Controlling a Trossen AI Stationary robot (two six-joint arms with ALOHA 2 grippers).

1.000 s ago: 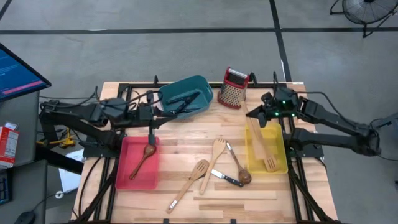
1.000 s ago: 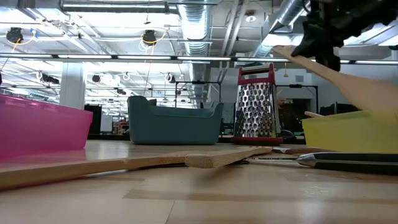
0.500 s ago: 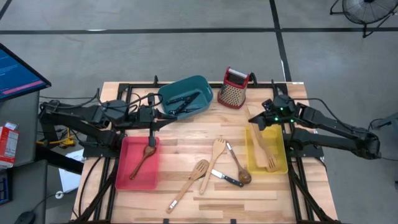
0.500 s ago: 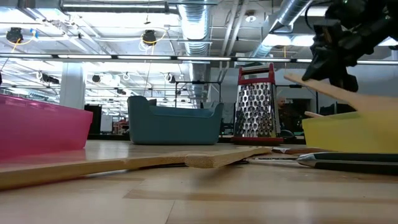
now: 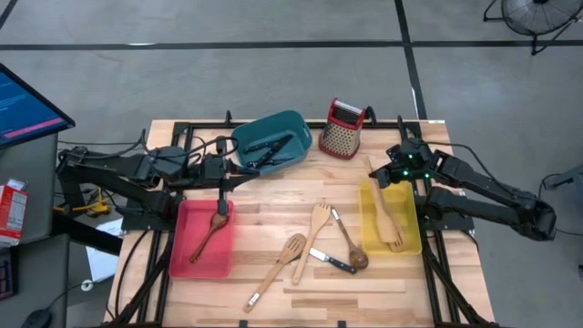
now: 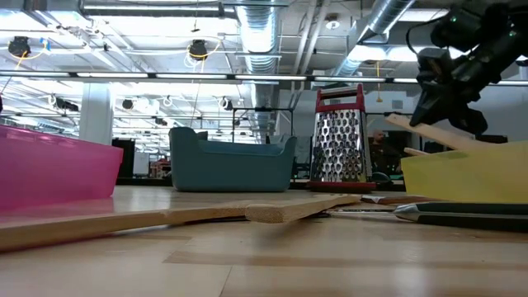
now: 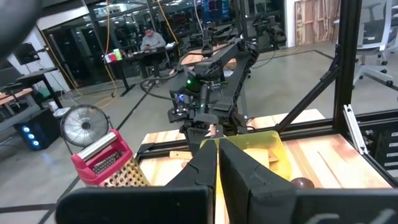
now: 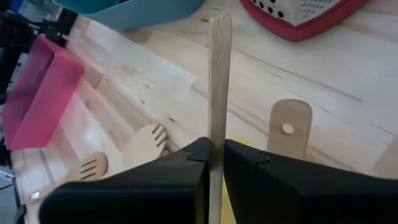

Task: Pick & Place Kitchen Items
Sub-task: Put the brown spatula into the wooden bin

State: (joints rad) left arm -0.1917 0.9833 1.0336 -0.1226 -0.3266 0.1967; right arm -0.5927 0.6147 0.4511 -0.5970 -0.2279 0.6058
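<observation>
My right gripper (image 5: pixel 388 176) hangs over the far end of the yellow bin (image 5: pixel 412 239), shut on a pale wooden spatula (image 6: pixel 412 128). The spatula slants down into the bin, where a slotted wooden utensil (image 5: pixel 394 239) lies. My left gripper (image 7: pixel 216 146) is shut and level, between the teal bin (image 5: pixel 293 123) and the red bin (image 5: pixel 187 260), with nothing seen in it. A wooden spoon (image 5: pixel 209 235) lies in the red bin. Loose on the table are a wooden fork (image 5: pixel 318 220), a slotted spoon (image 5: pixel 281 266), a dark spoon (image 5: pixel 352 251) and a knife (image 5: pixel 333 262). My right gripper pinches the spatula's handle (image 8: pixel 217 124) between its two fingers, some way back from the free end (image 8: pixel 220 22). The fingers slant down from above and lie across the handle. The spatula is tilted, handle end up; its lower end is hidden behind the yellow bin's wall (image 6: pixel 462 173).
A red-topped metal grater (image 5: pixel 342 128) stands at the far edge between the teal and yellow bins. Dark utensils (image 5: pixel 273 146) lie in the teal bin. The near strip of the table (image 5: pixel 364 296) is bare wood. A monitor (image 5: pixel 23 105) stands off the table's left.
My right gripper has sunk toward the yellow bin and shifted a little toward the near right, still shut on the spatula. The spatula has come down with it, and its lower end now sits inside the bin.
</observation>
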